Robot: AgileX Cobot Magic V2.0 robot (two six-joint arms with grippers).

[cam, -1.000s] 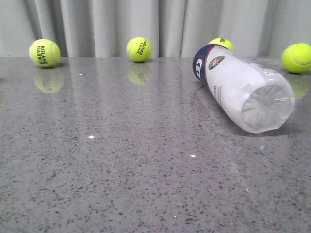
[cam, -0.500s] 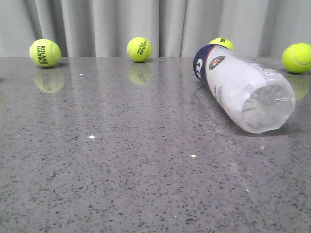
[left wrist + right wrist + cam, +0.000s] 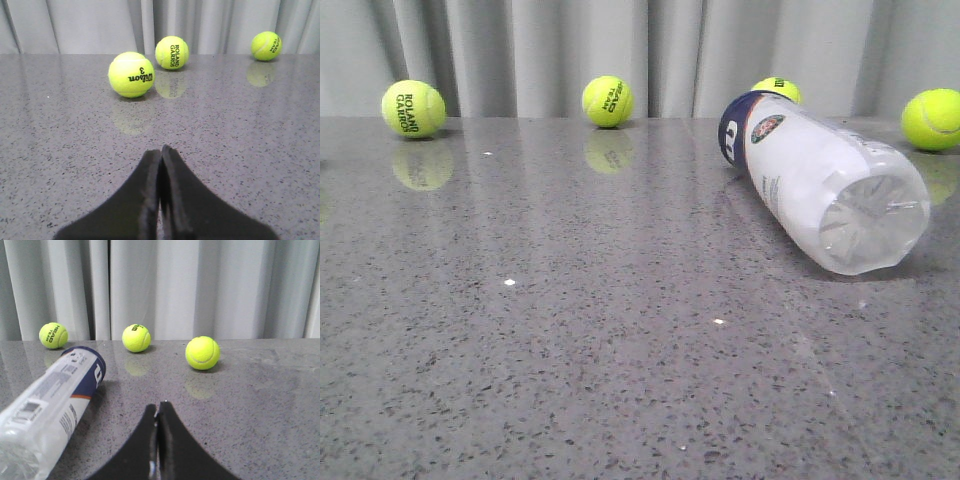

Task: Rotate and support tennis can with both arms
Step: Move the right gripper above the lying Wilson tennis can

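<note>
The tennis can [image 3: 815, 180] lies on its side on the grey table at the right, its navy end band toward the curtain and its clear base toward the camera. It also shows in the right wrist view [image 3: 47, 405], beside and apart from my right gripper [image 3: 158, 406], which is shut and empty low over the table. My left gripper [image 3: 160, 150] is shut and empty over bare table, with the can out of its view. Neither gripper shows in the front view.
Several yellow-green tennis balls lie along the back by the grey curtain: one at far left [image 3: 412, 108], one in the middle [image 3: 607, 101], one behind the can [image 3: 775, 90], one at far right [image 3: 932, 119]. A Wilson ball [image 3: 131, 74] lies ahead of my left gripper.
</note>
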